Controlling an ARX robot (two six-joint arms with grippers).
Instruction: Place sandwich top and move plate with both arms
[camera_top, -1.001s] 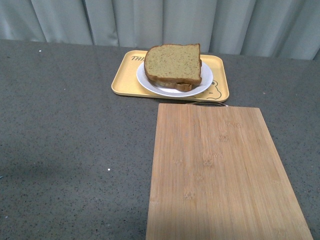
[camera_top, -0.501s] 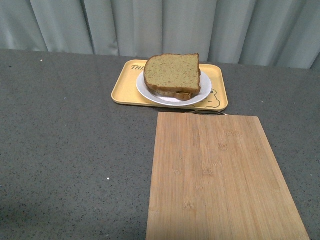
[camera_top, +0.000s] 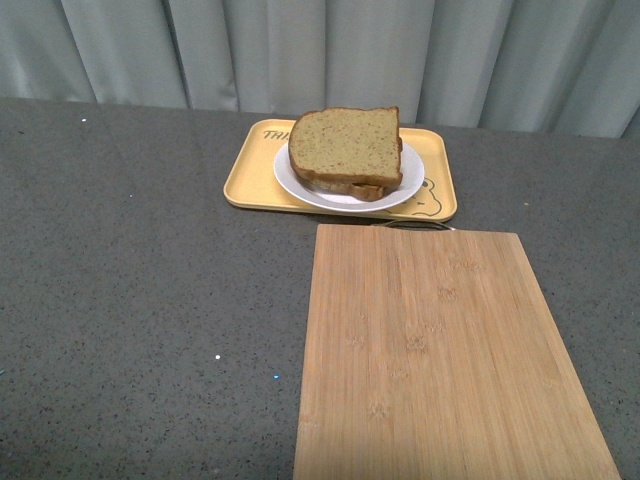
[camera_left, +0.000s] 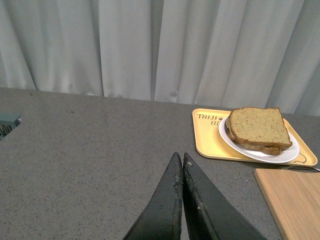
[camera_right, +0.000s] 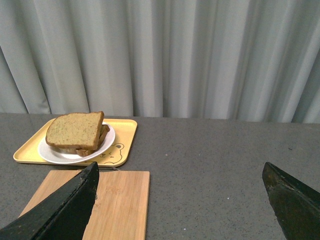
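The sandwich top (camera_top: 346, 145), a tan speckled slice with a brown crust, lies on top of another slice on the round white plate (camera_top: 300, 179). The plate stands on a yellow tray. The sandwich top (camera_left: 259, 126) and plate (camera_left: 287, 155) also show in the left wrist view, and in the right wrist view the sandwich top (camera_right: 74, 130) lies on the plate (camera_right: 50, 153). My left gripper (camera_left: 179, 159) is shut and empty over bare table, well short of the tray. My right gripper (camera_right: 180, 170) is wide open and empty, back from the tray. Neither arm shows in the front view.
The yellow tray (camera_top: 244, 175) with a bear drawing sits near the table's far edge before a grey curtain. A bamboo cutting board (camera_top: 440, 350) lies just in front of it, reaching toward me. The grey speckled table (camera_top: 140, 290) spreads to the left.
Since a second ago the front view has shifted, so tray and board sit lower in the frame. The sandwich and plate keep their place on the tray. Little differs over the last half second.
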